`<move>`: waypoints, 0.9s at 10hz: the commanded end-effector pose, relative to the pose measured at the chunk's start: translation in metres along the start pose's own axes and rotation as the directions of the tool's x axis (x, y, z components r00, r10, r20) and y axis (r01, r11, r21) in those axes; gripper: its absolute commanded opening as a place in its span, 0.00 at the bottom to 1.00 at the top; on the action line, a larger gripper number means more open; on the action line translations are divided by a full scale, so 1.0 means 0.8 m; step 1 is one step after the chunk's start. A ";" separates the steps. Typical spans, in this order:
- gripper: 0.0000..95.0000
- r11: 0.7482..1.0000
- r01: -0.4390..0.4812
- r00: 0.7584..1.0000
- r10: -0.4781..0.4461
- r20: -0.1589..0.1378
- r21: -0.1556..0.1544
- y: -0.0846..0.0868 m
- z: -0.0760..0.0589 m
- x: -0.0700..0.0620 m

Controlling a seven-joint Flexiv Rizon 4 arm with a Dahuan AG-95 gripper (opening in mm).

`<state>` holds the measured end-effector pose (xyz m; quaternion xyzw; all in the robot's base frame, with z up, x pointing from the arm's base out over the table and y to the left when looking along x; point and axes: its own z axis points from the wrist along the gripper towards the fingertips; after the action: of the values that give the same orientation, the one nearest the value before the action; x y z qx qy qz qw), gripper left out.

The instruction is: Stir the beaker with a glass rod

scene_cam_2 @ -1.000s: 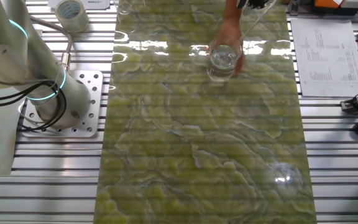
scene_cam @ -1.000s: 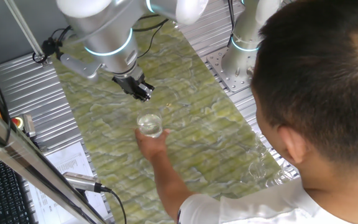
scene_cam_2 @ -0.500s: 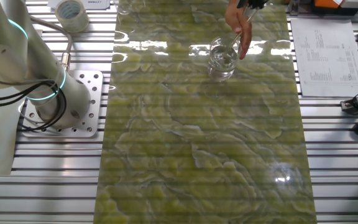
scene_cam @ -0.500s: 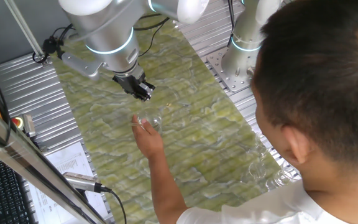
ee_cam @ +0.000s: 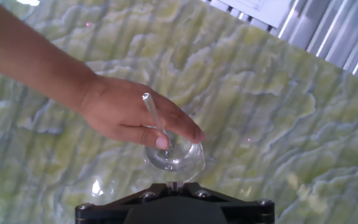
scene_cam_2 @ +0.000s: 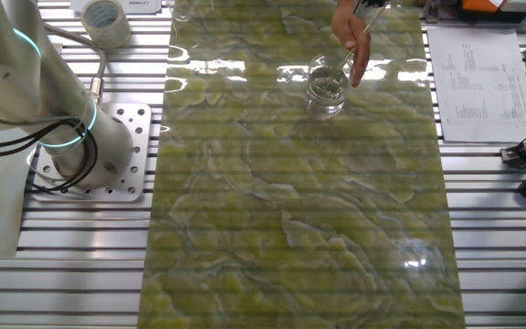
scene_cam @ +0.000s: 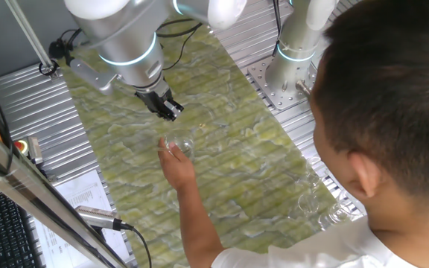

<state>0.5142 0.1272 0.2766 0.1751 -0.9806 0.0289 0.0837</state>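
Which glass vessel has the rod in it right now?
The beaker by the person's hand, with the glass rod leaning into it. The other clear glassware sits apart at the mat's edge.

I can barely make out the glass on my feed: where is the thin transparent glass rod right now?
In the hand view, the thin transparent glass rod leans up out of the small clear glass beaker, just ahead of the claw, crossing a person's hand resting against the beaker's far side.

Glass rod (ee_cam: 156, 121) in beaker (ee_cam: 174, 157), hand (ee_cam: 126, 112) beside.
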 end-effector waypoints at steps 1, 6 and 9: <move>0.00 0.996 -0.090 0.996 0.090 0.014 0.004 0.000 0.000 -0.001; 0.00 0.984 -0.173 0.983 0.175 0.053 -0.040 -0.019 0.021 0.005; 0.00 0.979 -0.197 0.978 0.200 0.064 -0.061 -0.051 0.043 -0.001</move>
<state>0.5235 0.0822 0.2420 0.0749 -0.9961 0.0010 0.0471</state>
